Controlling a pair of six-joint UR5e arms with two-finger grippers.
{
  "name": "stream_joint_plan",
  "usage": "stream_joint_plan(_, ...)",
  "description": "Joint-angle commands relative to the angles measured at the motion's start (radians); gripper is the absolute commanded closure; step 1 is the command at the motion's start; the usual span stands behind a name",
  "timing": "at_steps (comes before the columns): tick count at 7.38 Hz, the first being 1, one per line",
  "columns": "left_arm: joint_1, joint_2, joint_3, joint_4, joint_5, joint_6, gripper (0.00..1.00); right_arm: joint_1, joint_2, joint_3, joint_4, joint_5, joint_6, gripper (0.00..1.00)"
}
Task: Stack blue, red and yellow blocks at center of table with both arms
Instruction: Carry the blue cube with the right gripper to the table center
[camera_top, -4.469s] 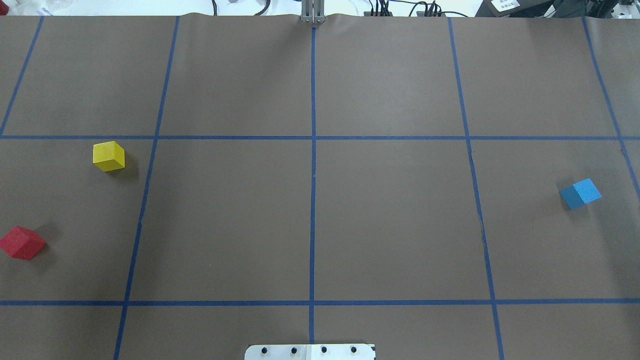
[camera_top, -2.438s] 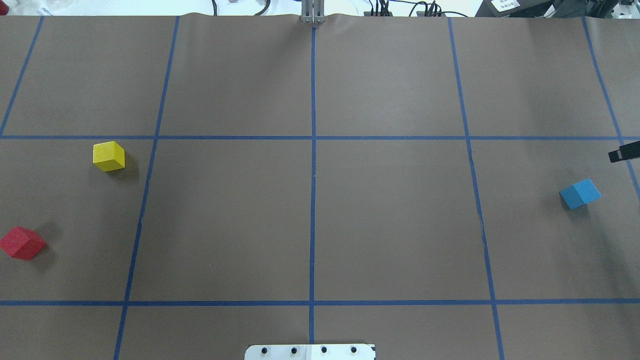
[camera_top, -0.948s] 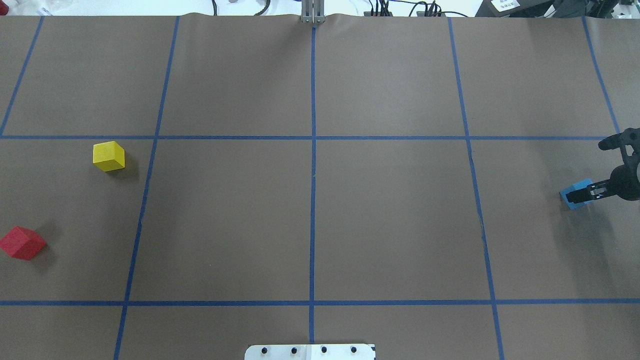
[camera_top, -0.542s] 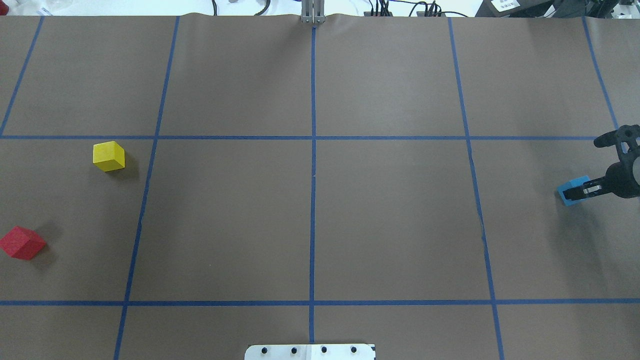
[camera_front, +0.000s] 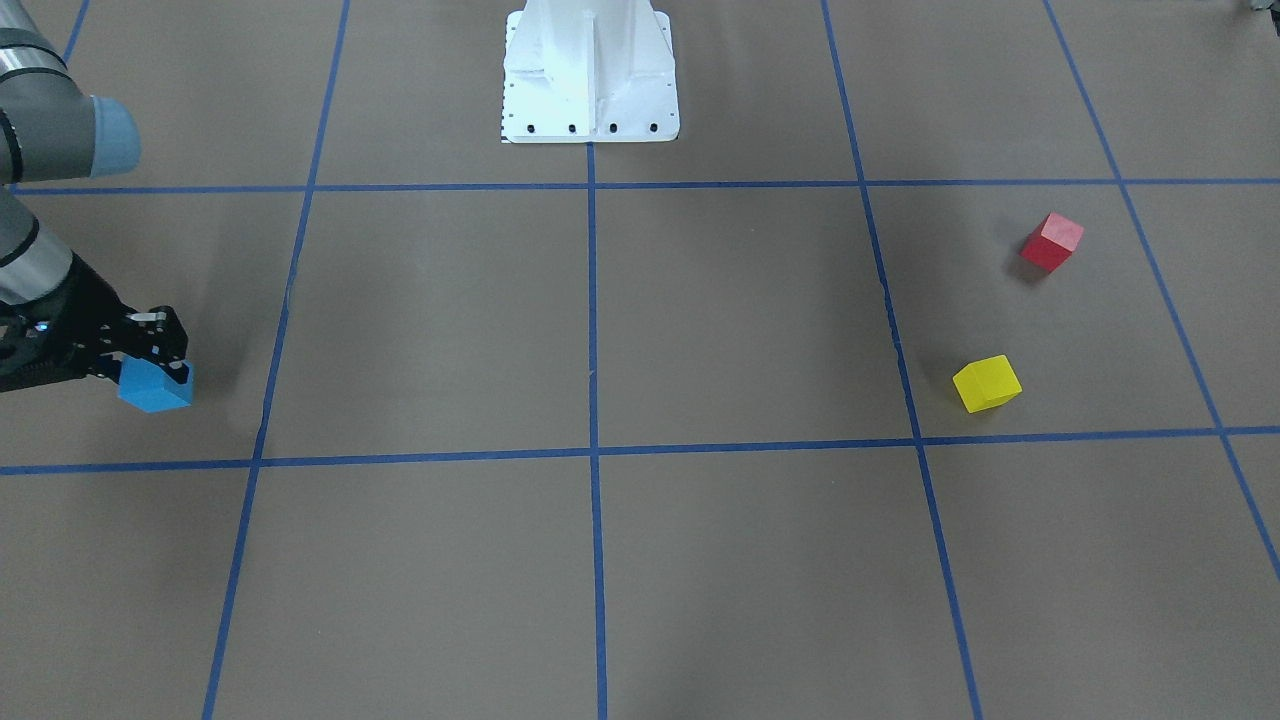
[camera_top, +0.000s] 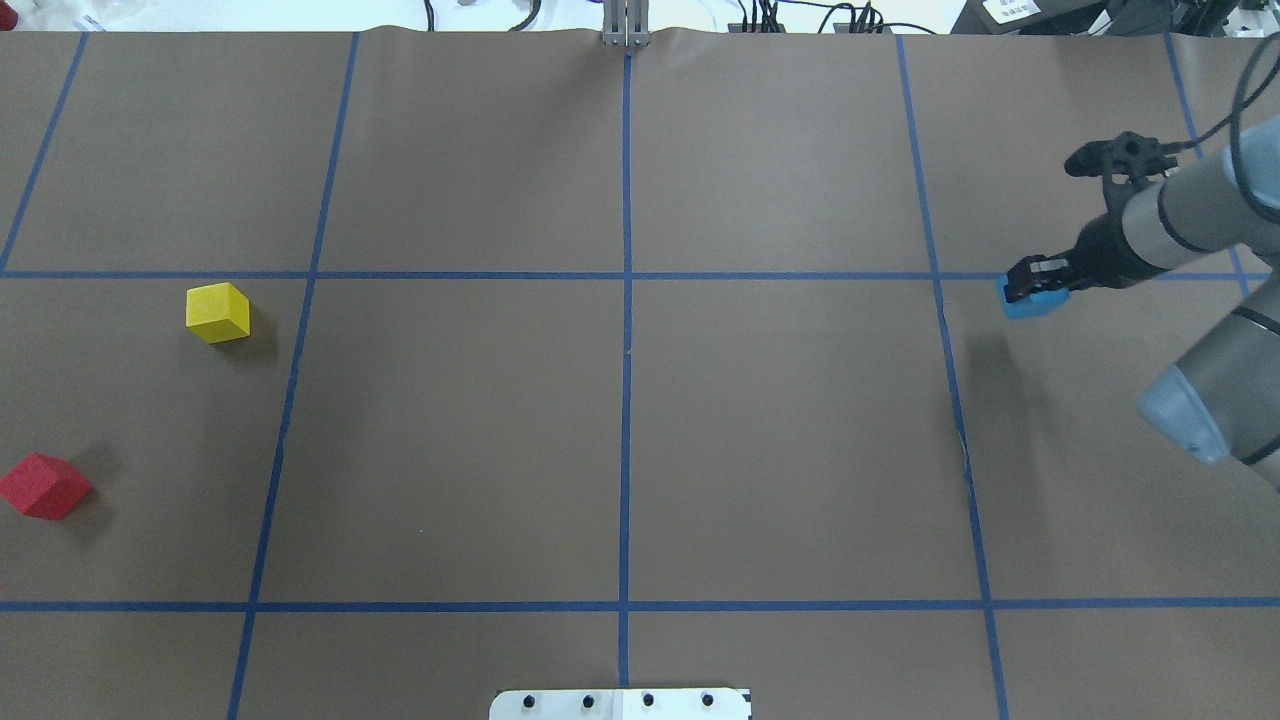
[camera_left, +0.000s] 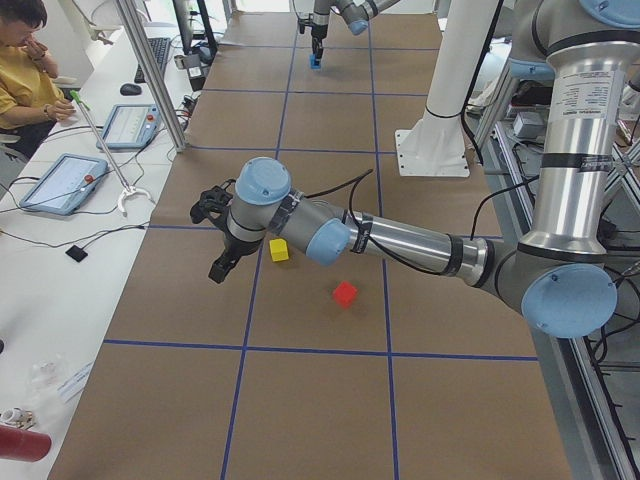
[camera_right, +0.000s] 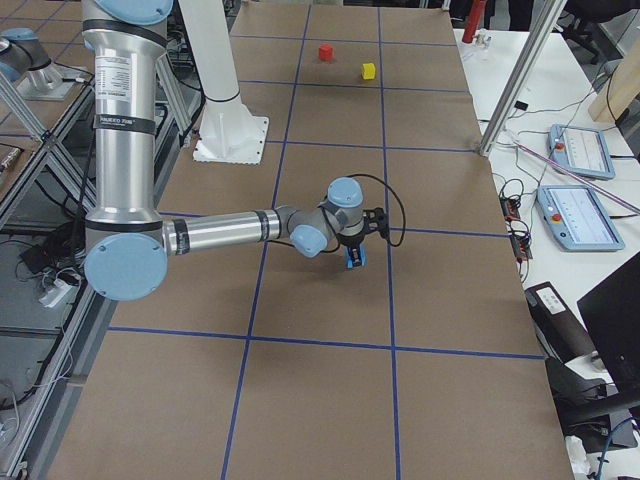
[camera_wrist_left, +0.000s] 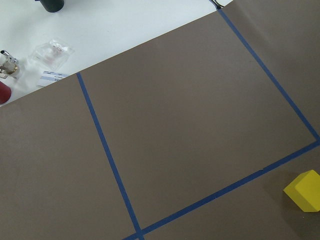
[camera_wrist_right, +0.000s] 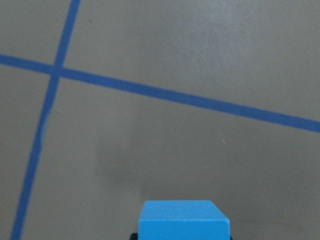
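Right hand (camera_top: 1033, 282) has lifted blue block (camera_top: 1030, 305) above taped brown table (camera_top: 780, 430).

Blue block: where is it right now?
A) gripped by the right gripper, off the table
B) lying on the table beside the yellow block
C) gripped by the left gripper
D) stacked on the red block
A: the right gripper is clamped on the blue block, and its shadow falls apart from it on the table, so it hangs clear.
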Motion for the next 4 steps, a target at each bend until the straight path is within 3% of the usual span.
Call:
stream_joint_plan(1,-0.001,0.000,-0.002,0.000,-0.001,-0.001,0.00,-0.142,0.267,-0.007,-0.224,-0.086,0.210,1.00)
stream_joint_plan(2,-0.002,0.001,-0.005,0.000,-0.001,-0.001,0.00,-0.217,0.399,-0.030,-0.290,-0.146,0.348,1.00)
stream_joint_plan(4,-0.002,0.000,-0.002,0.000,-0.001,-0.001,0.00,-0.351,0.642,-0.217,-0.340,-0.276,0.469,1.00)
